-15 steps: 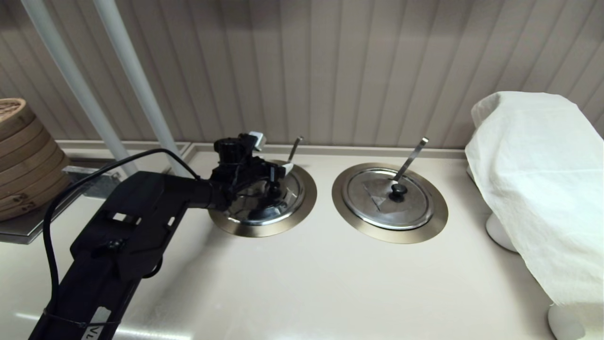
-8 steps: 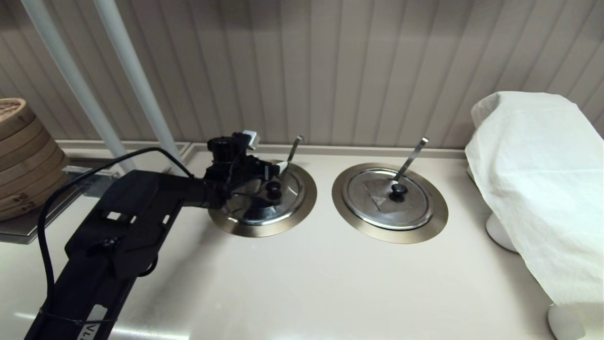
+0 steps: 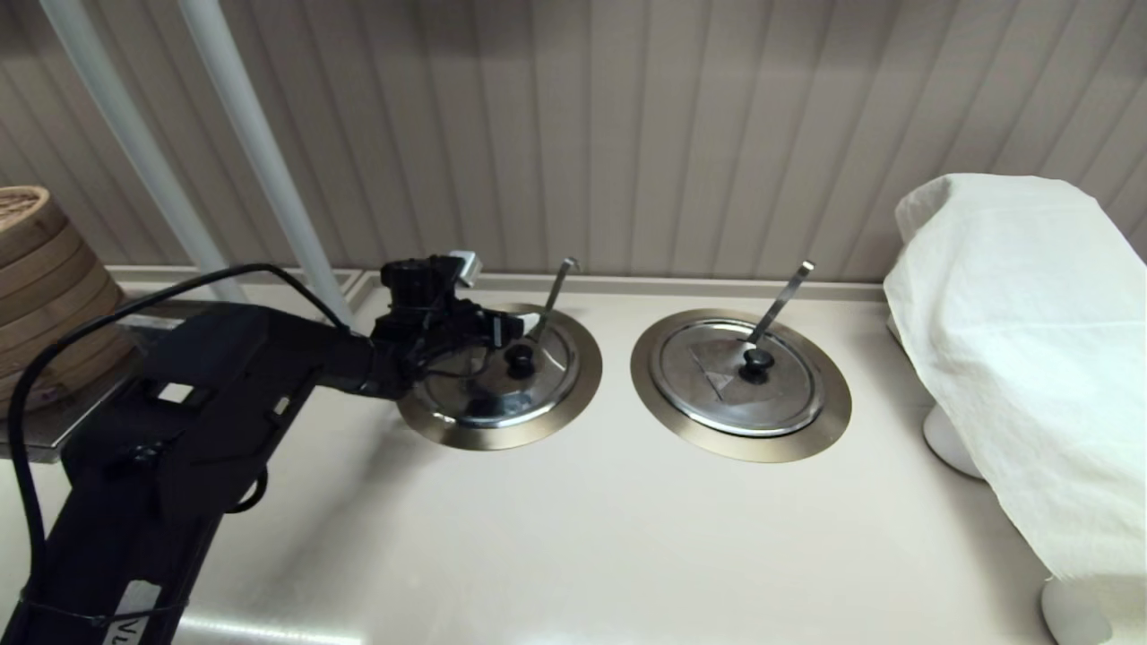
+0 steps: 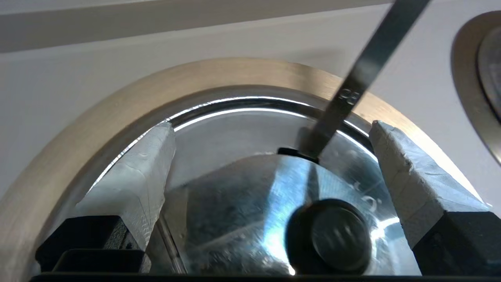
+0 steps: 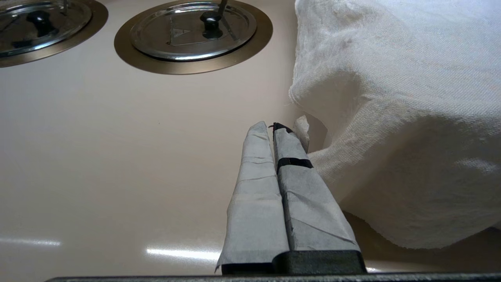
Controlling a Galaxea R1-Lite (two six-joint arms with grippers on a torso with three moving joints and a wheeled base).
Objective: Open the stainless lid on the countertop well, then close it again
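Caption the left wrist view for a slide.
Left gripper open over the seated lid, knob between its fingers.

hidden: stainless lid (image 3: 488, 381) left part behind left arm (image 3: 215, 421) | cut off: white cloth (image 3: 1030, 358) at right edge, bamboo steamers (image 3: 45, 287) at left edge

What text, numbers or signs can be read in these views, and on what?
"V": black lettering on a label on the left arm, cut off at the picture's edge; the rest cannot be read.
Stamp on the ladle handle: two small round characters, too blurred to read.
Triangle sign on the twin lid: shape only, no legible text.
Nothing readable shows on the stainless lid.
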